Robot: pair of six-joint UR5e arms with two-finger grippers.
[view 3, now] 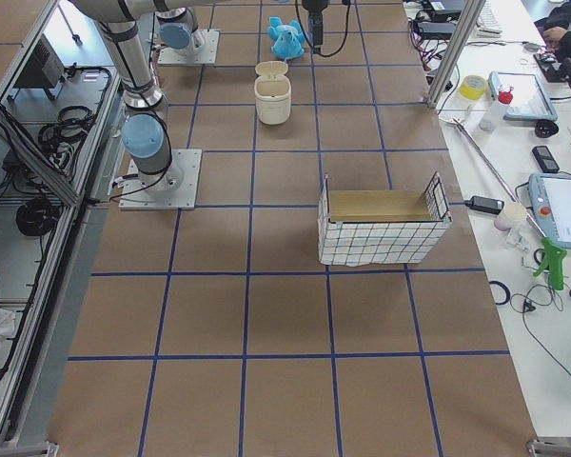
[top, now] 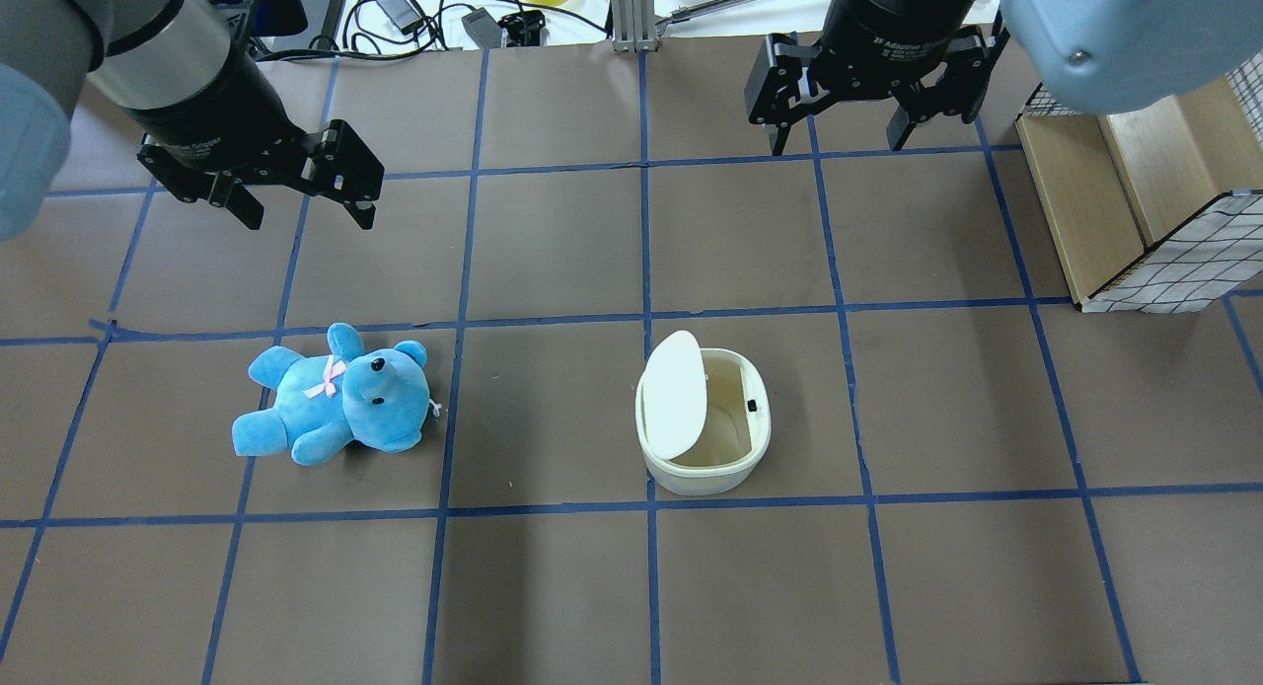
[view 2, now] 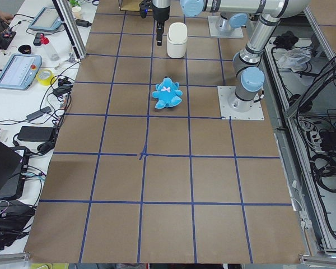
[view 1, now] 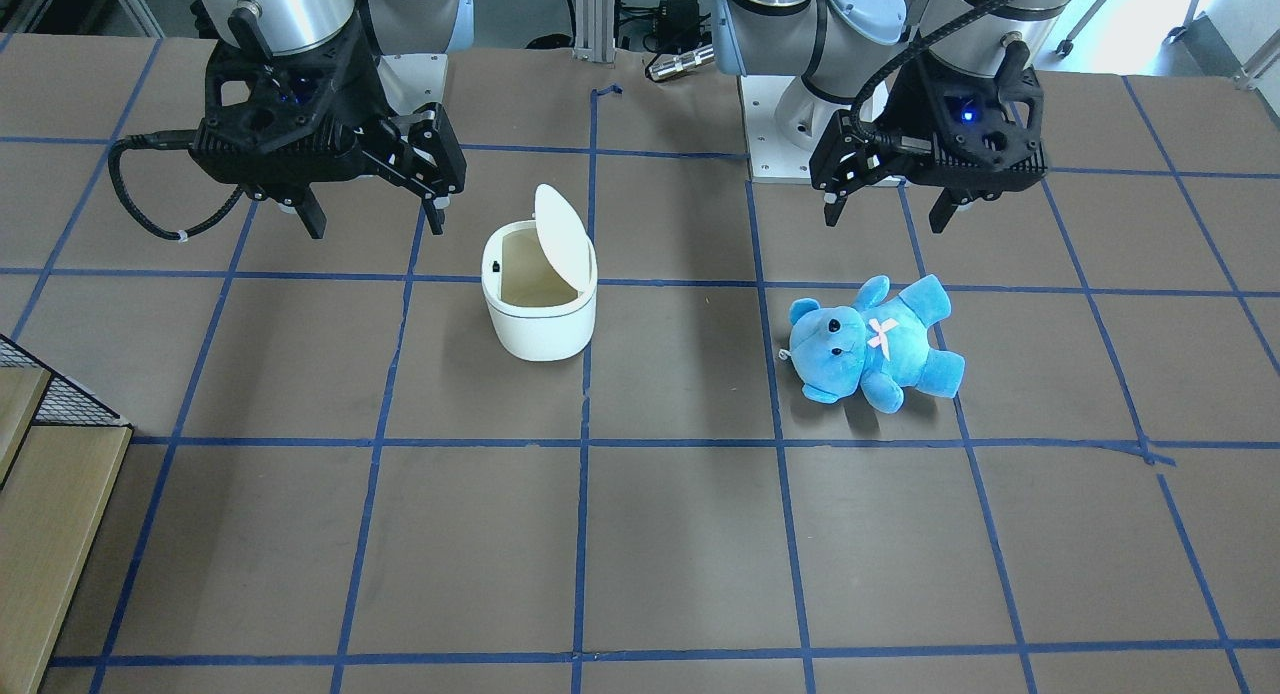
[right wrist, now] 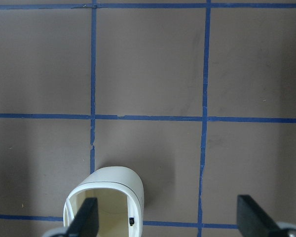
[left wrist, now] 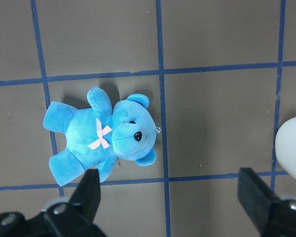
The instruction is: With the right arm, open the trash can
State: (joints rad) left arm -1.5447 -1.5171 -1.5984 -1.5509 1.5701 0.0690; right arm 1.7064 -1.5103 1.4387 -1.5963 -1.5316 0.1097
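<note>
The white trash can (view 1: 540,324) stands on the table with its flip lid (view 1: 560,236) tilted up, beige inside showing; it also shows in the overhead view (top: 705,473) and the right wrist view (right wrist: 118,180). My right gripper (view 1: 375,224) is open and empty, raised above the table to the right of the can, apart from it (top: 837,142). My left gripper (top: 308,216) is open and empty, raised near the blue teddy bear (top: 335,399).
The teddy (view 1: 870,344) lies on its back well to the can's side. A wire-mesh basket with wooden panels (top: 1135,201) stands on the table's right side. Cables and gear lie beyond the table's far edge (top: 444,14).
</note>
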